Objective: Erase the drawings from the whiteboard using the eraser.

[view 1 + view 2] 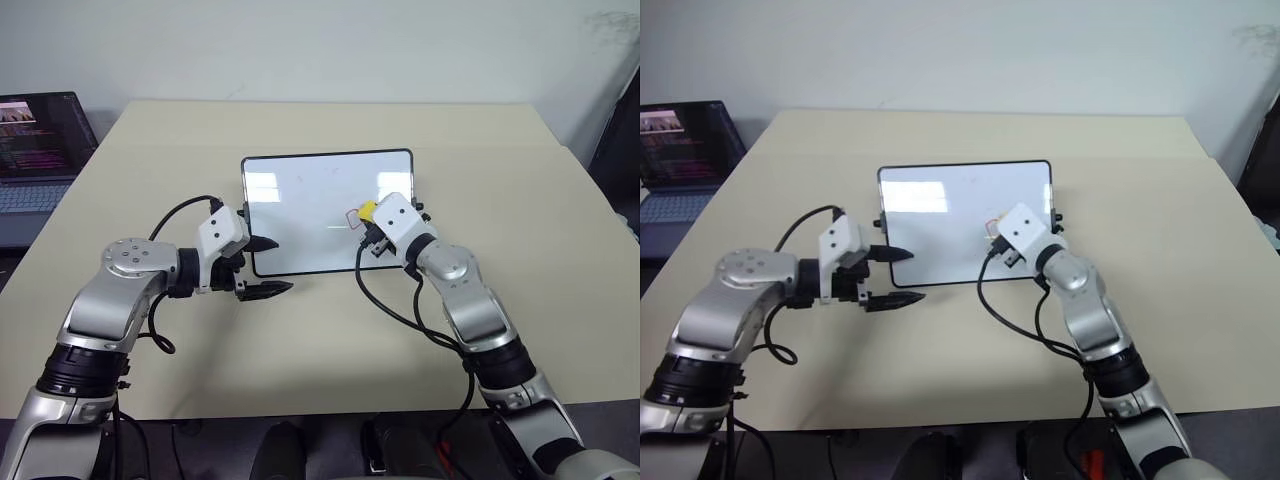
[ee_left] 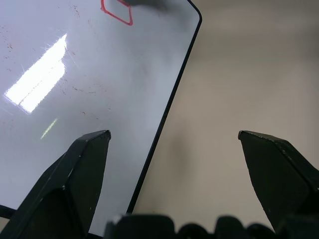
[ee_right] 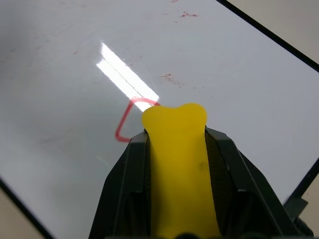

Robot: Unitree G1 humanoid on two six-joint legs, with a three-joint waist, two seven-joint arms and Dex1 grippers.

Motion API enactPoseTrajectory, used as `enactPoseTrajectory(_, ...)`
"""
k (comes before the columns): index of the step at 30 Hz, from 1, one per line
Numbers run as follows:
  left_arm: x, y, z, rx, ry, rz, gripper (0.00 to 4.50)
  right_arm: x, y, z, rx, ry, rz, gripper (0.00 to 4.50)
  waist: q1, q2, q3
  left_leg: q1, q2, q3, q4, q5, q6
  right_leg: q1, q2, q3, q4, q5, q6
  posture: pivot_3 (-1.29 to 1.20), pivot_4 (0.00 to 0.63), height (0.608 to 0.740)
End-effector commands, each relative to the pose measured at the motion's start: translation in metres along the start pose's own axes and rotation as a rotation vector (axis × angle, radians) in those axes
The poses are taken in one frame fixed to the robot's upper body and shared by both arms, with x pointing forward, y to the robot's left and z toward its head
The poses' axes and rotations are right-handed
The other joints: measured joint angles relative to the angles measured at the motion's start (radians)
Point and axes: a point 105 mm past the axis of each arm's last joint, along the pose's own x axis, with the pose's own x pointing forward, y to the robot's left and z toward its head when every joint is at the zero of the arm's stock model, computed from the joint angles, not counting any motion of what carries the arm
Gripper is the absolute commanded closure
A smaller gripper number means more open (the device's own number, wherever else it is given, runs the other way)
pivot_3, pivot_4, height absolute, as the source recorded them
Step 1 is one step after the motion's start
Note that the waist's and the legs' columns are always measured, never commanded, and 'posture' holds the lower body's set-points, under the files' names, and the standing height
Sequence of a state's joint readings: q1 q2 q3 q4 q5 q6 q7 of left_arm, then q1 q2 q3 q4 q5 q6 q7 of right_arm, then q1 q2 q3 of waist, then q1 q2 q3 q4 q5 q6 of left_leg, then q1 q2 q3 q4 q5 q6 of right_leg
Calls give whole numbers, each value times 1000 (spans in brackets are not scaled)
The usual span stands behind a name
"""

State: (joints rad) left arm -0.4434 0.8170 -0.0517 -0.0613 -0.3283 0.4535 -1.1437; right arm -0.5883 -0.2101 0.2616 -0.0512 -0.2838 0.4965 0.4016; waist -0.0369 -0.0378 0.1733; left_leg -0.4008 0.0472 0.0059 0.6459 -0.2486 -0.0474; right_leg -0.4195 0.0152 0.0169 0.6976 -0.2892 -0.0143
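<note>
eraser [image 3: 179, 164] between right fingers [image 3: 124, 189], over whiteboard [image 1: 300, 200]

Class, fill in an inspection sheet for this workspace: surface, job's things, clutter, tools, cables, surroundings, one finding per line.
Surface: beige table, whiteboard lying flat on it.
Job's things: yellow eraser over the board; a red square drawing just ahead of it; faint red smudges elsewhere.
Clutter: nothing seen.
Tools: right tool shut on the eraser; left tool open, one finger over the board's near left corner, the other over the table.
Cables: black cable looping beside the right arm, another by the left arm.
Surroundings: laptop with a lit screen to the left; pale wall behind.
</note>
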Motion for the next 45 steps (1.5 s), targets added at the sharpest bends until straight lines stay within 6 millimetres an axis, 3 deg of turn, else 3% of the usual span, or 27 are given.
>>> enactPoseTrajectory(1, -1, 1, 10, 38, -18, 7, 0, 4, 3, -4, -30, 13, 22, 3344, 0, 0, 0, 0, 0, 0, 0, 0, 0, 0, 0, 0, 0, 0, 0, 0, 150, 740)
enactPoseTrajectory(7, -5, 1, 8, 30, -15, 14, 0, -7, 34, -29, -43, 104, 200, 3345, -1, -1, 0, 5, 1, -1, 0, 0, 0, 5, 0, -1, 1, 0, 0, 0, 150, 740)
enactPoseTrajectory(14, -4, -1, 9, 25, -18, 13, 0, 2, -5, -13, -76, 44, 4, 3345, -1, 0, 0, 12, 0, -1, 1, 0, 0, 11, 0, 0, 1, -2, 4, 0, 150, 740)
enactPoseTrajectory(18, -3, -2, 9, 22, -20, 11, 0, 2, -12, -16, -81, 57, -10, 3345, 4, -1, 0, 12, 0, -1, 1, 1, 1, 11, 0, 0, 1, -2, 5, 0, 150, 740)
enactPoseTrajectory(23, -3, -3, 9, 18, -22, 11, 0, 0, -1, -22, -45, 81, 66, 3345, 4, -1, 0, 11, 0, -1, 1, 1, 1, 11, 0, 0, 0, -2, 4, 0, 150, 740)
enactPoseTrajectory(26, -3, -3, 8, 14, -23, 12, 0, -7, 24, -32, -5, 123, 215, 3345, 4, -1, 0, 11, 0, -1, 1, 1, 1, 11, 0, 0, 0, -2, 4, 0, 150, 740)
enactPoseTrajectory(31, -2, -4, 8, 10, -23, 6, 0, -7, -20, -32, -52, 118, 10, 3345, 4, 0, 0, 12, 0, -1, 1, 1, 1, 12, 0, 0, 1, -2, 5, 0, 150, 740)
enactPoseTrajectory(34, -1, -5, 8, 8, -24, 3, 0, -15, -32, -41, -52, 152, -4, 3345, 6, -1, 0, 12, 0, -1, 1, 1, 1, 13, 0, 0, 1, -2, 5, 0, 150, 740)
enactPoseTrajectory(37, 0, -5, 8, 7, -27, 0, 0, -25, -26, -55, -20, 205, 69, 3346, 9, -1, -1, 13, 0, -1, 1, 1, 1, 14, 0, -1, 0, -2, 5, 0, 150, 740)
enactPoseTrajectory(40, 1, -5, 8, 7, -28, -3, 0, -35, -7, -64, -14, 251, 191, 3346, 8, -2, -1, 13, 0, -1, 1, 1, 1, 14, 0, 0, 0, -2, 5, 0, 150, 740)
enactPoseTrajectory(43, 2, -5, 8, 6, -30, -6, 0, -38, 4, -64, -19, 255, 245, 3346, 5, -2, -1, 14, 0, -1, 1, 1, 1, 14, 0, 0, 0, -2, 5, 0, 150, 740)
enactPoseTrajectory(45, 2, -5, 7, 5, -31, -7, 0, -34, -3, -57, -39, 230, 194, 3346, 0, -2, -1, 15, 1, -1, 0, 1, 1, 14, 0, 0, 0, -2, 5, 0, 150, 740)
